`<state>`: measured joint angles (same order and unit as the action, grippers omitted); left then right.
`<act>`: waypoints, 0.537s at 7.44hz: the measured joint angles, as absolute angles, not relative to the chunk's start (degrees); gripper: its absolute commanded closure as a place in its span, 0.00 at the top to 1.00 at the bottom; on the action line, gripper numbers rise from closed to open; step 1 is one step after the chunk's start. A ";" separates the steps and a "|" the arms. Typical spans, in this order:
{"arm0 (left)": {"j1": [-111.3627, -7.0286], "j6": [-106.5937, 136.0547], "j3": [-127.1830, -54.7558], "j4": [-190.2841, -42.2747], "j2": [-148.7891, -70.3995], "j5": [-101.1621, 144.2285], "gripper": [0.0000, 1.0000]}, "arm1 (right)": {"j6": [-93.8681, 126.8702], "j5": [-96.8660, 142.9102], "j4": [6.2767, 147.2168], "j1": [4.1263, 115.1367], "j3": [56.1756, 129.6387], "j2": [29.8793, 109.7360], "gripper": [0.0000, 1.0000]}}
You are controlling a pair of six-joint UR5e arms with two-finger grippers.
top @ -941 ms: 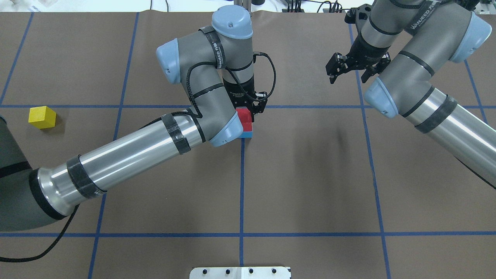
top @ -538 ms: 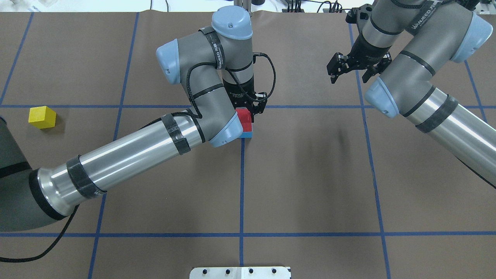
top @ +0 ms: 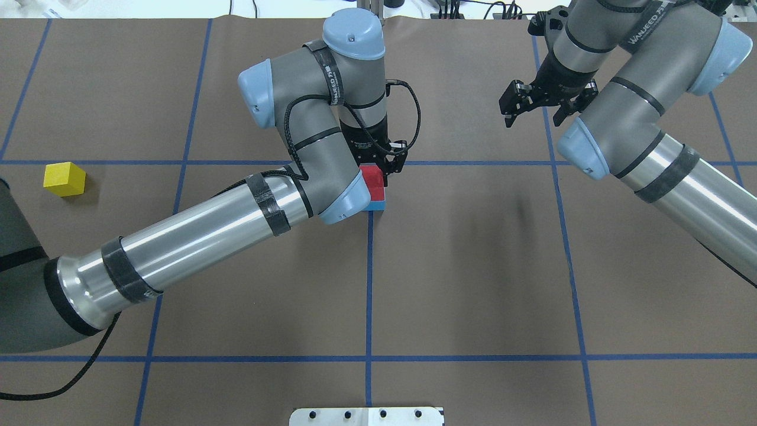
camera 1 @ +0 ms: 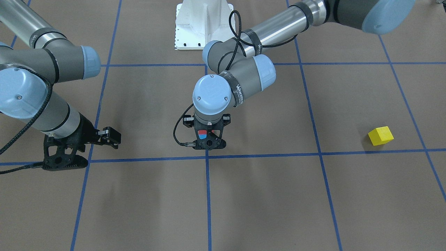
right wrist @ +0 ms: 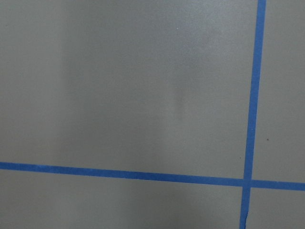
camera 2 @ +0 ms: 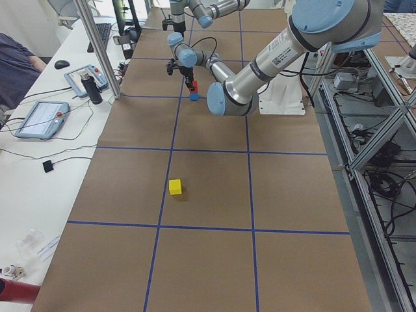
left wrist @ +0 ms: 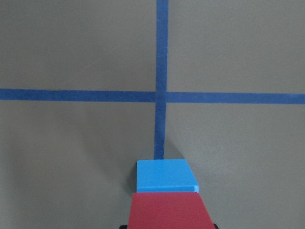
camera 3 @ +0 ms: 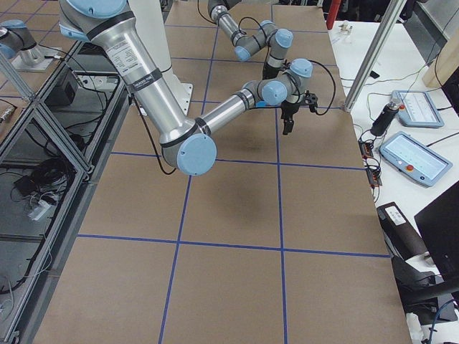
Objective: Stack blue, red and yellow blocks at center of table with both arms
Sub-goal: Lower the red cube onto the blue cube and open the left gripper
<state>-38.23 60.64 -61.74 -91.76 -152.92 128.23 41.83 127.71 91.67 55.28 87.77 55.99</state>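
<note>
My left gripper (top: 378, 170) is shut on the red block (top: 372, 176) at the table's center crossing. The red block sits directly over the blue block (top: 378, 205); I cannot tell whether they touch. In the left wrist view the red block (left wrist: 169, 212) fills the bottom edge, with the blue block (left wrist: 166, 175) just beyond it. The front view shows both through the gripper (camera 1: 208, 135). The yellow block (top: 64, 178) lies alone at the far left, and also shows in the front view (camera 1: 381, 135). My right gripper (top: 535, 109) is open and empty, hovering at the far right.
Blue tape lines (top: 369, 284) divide the brown table cover into squares. The white robot base plate (top: 366, 416) sits at the near edge. The right wrist view shows only bare cover and a tape crossing (right wrist: 247, 182).
The right gripper has not moved. The left arm and the blocks have not moved.
</note>
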 measured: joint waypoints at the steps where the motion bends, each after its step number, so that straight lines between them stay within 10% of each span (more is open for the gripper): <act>1: -38.23 60.66 -61.77 -91.76 -152.92 128.23 0.55 | 41.84 127.70 91.67 55.28 87.74 55.98 0.99; 4: -38.23 60.73 -61.75 -91.76 -152.93 128.23 0.67 | 41.84 127.70 91.67 55.28 87.69 55.96 0.99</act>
